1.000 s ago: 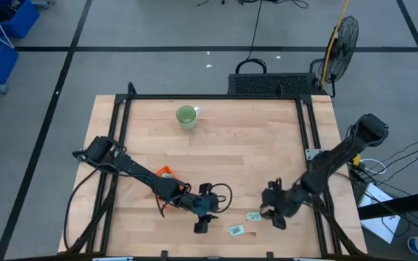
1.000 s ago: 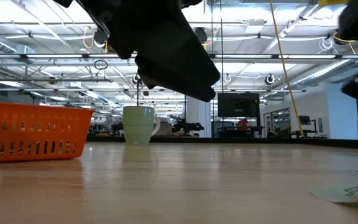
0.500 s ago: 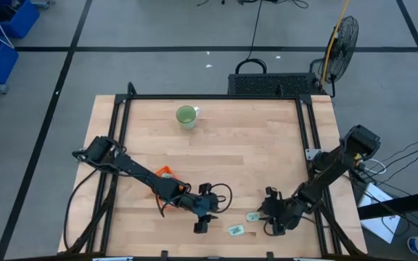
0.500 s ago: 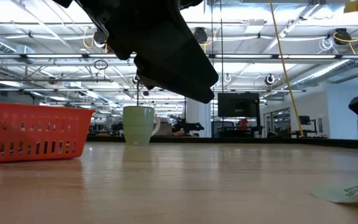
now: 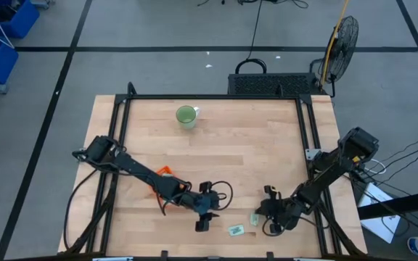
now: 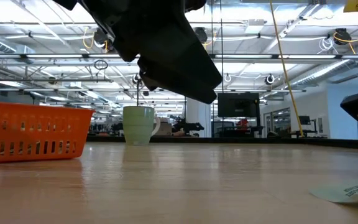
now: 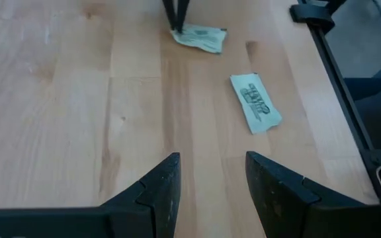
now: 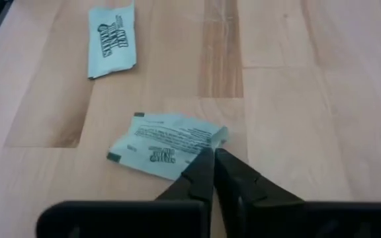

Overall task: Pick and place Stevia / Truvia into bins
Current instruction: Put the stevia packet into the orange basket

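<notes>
While the right end effector (image 8: pixel 213 158) sits low at the near right part of the tabletop (image 5: pixel 252 145), its two dark fingers are pressed together with the tips at the edge of a pale green sachet (image 8: pixel 166 145). From the right wrist view the tips meet at the sachet's near corner; whether paper is actually caught between them cannot be confirmed. A second sachet (image 8: pixel 110 41) lies flat and apart from the first, nearer the tabletop's front edge, untouched.

The left end effector (image 7: pixel 207 188) hovers just beside this area, fingers spread and holding nothing. The orange tray (image 6: pixel 33 132) stands partly beneath the left arm, and no sachets can be seen in it from the low view. A light-green cup (image 5: pixel 186 115) stands near the far edge, not involved.

Handling assessment: the sachets appear very light, thin and limp. The nearer one is visibly creased and slightly lifted at one edge, which offers the best purchase. A flat sachet gives little to grip from above; a pinch at a raised corner or short edge is judged most reliable. Paper may slide on the smooth wood, or slip free if only a sliver is caught.

Markings: both sachets carry dark printed lettering, one line large and several small. The wording is too small to read with confidence, and no brand can be stated
</notes>
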Robot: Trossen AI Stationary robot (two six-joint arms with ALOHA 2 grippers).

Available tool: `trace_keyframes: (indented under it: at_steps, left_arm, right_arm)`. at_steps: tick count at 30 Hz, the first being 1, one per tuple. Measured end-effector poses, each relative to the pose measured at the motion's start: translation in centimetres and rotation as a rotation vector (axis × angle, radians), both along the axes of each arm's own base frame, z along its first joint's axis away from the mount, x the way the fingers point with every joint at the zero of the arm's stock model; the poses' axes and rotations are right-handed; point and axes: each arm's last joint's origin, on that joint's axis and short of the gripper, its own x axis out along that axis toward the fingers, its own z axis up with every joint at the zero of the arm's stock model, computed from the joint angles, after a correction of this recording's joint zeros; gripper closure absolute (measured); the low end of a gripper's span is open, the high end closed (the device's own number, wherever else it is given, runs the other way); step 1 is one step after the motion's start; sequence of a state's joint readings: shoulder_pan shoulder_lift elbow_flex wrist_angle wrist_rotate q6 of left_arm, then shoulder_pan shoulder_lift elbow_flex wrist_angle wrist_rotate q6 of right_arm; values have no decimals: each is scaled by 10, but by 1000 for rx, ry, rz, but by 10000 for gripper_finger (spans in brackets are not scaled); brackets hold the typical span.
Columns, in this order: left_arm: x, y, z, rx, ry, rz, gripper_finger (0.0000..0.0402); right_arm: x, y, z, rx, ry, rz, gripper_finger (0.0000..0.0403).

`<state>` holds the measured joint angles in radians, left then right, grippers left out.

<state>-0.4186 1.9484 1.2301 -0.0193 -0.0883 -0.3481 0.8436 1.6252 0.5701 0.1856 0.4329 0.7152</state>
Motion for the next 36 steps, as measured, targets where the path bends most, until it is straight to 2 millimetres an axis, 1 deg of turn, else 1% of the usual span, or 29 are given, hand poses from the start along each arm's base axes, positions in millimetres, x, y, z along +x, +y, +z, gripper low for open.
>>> trace_keyframes:
  at_steps: [3, 6, 8, 10, 13, 16, 21, 24, 27, 32, 36]
  left_arm:
    - [1, 3, 0, -1, -1, 8, 227]
    - [5, 8, 1, 2, -21, 14, 227]
    - [10, 13, 5, 13, -73, 43, 227]
    - [16, 19, 10, 12, -145, 114, 227]
    - [23, 28, 17, -62, -209, 181, 227]
    - [27, 32, 19, -124, -222, 185, 227]
    - [28, 39, 17, -79, -214, 183, 227]
    - [29, 45, 17, -58, -220, 208, 227]
    - [31, 49, 17, -26, -227, 210, 227]
    - [31, 56, 16, -4, -211, 213, 227]
    - [31, 56, 15, -6, -205, 208, 227]
  right_arm:
    - [2, 1, 1, -18, -28, 33, 395]
    - [6, 0, 9, -79, -111, 61, 401]
    - [12, -3, 18, -142, -205, 45, 401]
    - [17, -8, 24, -230, -258, 34, 402]
    - [22, -16, 24, -323, -267, 46, 402]
    - [26, -20, 25, -366, -270, 50, 402]
    - [38, -26, 36, -495, -398, -45, 402]
    - [45, -29, 42, -487, -450, -56, 403]
    - [49, -29, 47, -475, -483, 7, 403]
    - [51, -28, 50, -505, -513, 25, 403]
    - [52, -30, 50, -508, -512, 20, 403]
